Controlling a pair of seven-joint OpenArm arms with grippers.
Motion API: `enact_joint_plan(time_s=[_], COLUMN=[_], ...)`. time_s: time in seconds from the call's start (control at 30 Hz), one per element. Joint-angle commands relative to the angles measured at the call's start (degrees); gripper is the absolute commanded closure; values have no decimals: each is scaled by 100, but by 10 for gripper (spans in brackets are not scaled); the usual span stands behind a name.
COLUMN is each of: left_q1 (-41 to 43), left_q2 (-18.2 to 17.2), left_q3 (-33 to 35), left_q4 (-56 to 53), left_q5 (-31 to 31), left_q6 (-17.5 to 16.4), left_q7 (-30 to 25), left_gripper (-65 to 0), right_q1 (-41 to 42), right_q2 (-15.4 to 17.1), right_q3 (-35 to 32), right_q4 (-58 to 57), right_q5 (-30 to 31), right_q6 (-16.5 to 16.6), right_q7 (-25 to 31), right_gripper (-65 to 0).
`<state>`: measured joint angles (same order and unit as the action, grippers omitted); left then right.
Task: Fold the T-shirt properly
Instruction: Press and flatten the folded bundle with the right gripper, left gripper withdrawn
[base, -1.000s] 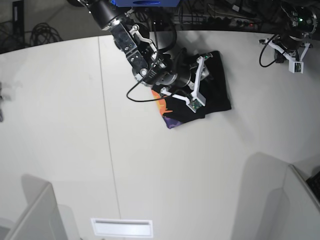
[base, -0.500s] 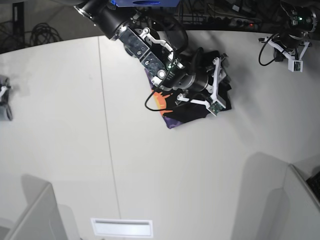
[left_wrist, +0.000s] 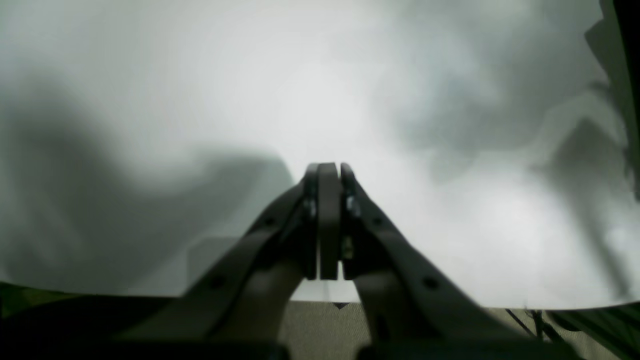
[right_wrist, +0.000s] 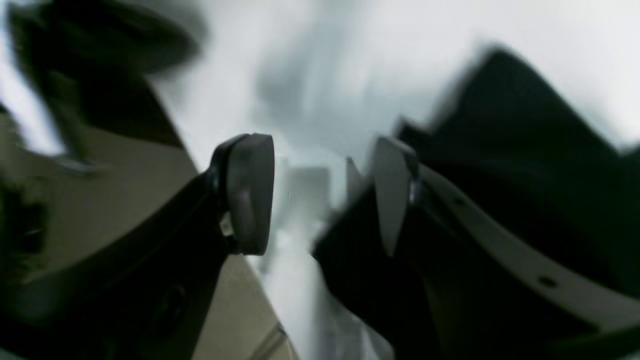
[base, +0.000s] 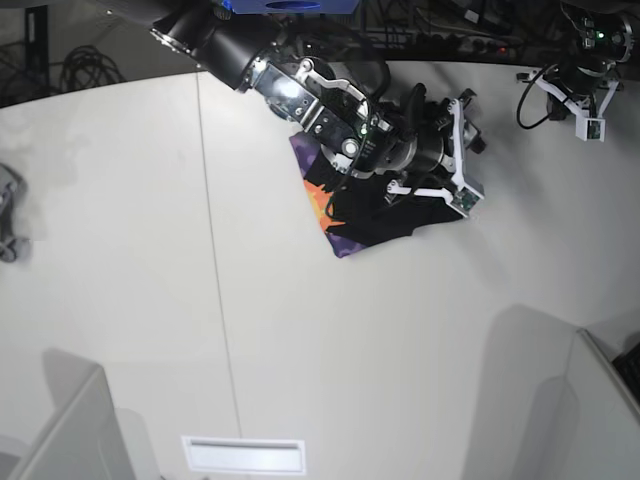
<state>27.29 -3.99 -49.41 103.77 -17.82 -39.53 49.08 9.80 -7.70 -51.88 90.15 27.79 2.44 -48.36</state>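
The right gripper stands with its jaws well apart; the gap between the two pads shows pale table and part of the black cloth, nothing clamped. The dark pad sits to one side, and the lighter pad on the other side has black cloth directly behind and beside it — whether that pad touches the fabric cannot be told through the blur. In the base view this gripper hangs over the far edge of the T-shirt, its white brackets above the cloth's outer border.

The left gripper has its jaws pressed fully together, holding nothing, with bare table surface under it. In the base view it sits at the table's far corner, well apart from the garment.

The T-shirt lies as a compact black bundle on the white table, near its back edge, partly under the right arm. An orange, yellow and purple print shows along the bundle's exposed edge — the side away from the right gripper.
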Motion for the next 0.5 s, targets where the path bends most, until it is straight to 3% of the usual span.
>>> enact_joint_plan(time_s=[0.0,0.1,0.2,0.23,0.47], left_q1=[36,36,115,115,106], left_q2=[-54,-54,-54,-54,-54], left_q3=[-31,-31,-31,-31,-31], left_q4=[116,116,107,107,116], left_q5=[-51,-51,-51,-51,-51], left_q6=[-47,-47,-47,-47,-47], left_q7=[-86,-86,-86,-86,-86], left_gripper=[0,0,0,0,0], right_q1=[185,229,193,193,79], right_q2=[-78,212,608,705,1162], right_q3=[5,32,49,67,1175], right_q4=[273,836,1592,1776,1917], right_q5=[179,373,373,373,373], right_q6=[16,-2,-2,-2,-362], right_q7=[137,137,172,181,190], right_gripper=[-296,-227,-29,0,0])
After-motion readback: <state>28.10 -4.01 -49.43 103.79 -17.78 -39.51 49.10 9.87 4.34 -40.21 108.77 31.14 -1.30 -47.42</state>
